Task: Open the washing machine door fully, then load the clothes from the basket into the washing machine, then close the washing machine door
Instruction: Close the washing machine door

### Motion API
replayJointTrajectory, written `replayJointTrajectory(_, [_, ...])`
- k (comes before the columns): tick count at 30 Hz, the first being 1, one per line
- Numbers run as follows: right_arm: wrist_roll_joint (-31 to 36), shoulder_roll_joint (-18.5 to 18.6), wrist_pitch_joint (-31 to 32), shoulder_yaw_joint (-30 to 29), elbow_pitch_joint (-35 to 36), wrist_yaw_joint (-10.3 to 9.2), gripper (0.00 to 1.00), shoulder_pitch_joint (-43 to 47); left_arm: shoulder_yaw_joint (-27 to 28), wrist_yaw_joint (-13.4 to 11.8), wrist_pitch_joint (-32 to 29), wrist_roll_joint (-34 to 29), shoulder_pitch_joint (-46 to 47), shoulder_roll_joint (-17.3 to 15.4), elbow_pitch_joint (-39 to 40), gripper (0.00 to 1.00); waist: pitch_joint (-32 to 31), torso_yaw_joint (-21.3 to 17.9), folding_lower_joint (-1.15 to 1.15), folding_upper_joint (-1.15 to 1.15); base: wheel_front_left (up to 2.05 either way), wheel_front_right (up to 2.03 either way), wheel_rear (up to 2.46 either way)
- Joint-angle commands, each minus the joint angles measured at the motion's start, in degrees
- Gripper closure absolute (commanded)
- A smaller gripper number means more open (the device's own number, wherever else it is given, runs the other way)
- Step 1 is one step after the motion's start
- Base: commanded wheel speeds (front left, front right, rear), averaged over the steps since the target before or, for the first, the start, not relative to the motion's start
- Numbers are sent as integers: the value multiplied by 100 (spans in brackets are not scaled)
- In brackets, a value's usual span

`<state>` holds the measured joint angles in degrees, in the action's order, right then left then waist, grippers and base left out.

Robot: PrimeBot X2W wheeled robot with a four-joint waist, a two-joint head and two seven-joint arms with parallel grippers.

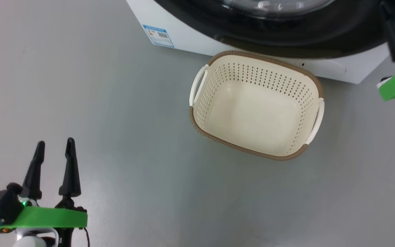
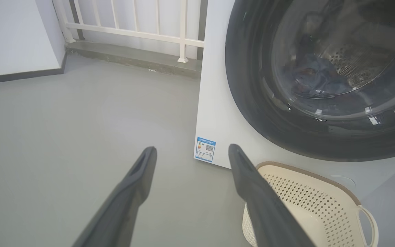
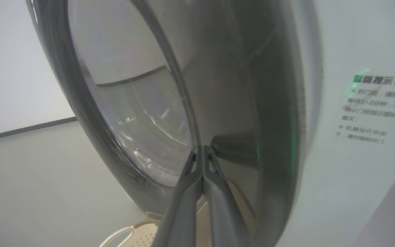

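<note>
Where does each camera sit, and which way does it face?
Head view: on the head, facing down at the basket; left claw and right claw show.
Left wrist view: on the left arm, along open fingers toward the washing machine door.
Right wrist view: on the right arm, shut fingers close to that door.
Shared: head and left wrist both show the blue label.

You have a plain grey floor (image 1: pixel 98 85) across the left and bottom of the head view, smooth with a soft sheen. In the left wrist view, look to the upper left: a white wall (image 2: pixel 12 31) meets the floor along a dark skirting strip (image 2: pixel 19 76). Just right of it, along the top edge, a white railing (image 2: pixel 132 31) of upright bars stands on a low grey ledge (image 2: pixel 132 61), stained along its front. At the left of the right wrist view you get a pale wall over a dark strip, with floor below.
</note>
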<state>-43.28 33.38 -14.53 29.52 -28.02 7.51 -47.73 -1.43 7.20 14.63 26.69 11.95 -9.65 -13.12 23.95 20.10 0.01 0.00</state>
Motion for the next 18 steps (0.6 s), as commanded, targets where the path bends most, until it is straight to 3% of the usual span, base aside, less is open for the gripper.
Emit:
replayJointTrajectory(1, [19, 163, -47, -7, 72, -2, 100, -82, 203, 28, 37, 59, 109, -169, 140, 0, 118, 29, -1, 0, 0, 0, 0])
replayJointTrajectory(6, [-11, 419, -47, 32, 44, -2, 100, -549, 203, 28, 37, 81, 173, -136, 181, 0, 365, 53, -1, 0, 0, 0, 0])
replayJointTrajectory(18, [29, 517, -47, -52, -157, -2, 100, -992, 186, 29, 37, 78, 244, -78, 176, 0, 478, 87, -1, 0, 0, 0, 0])
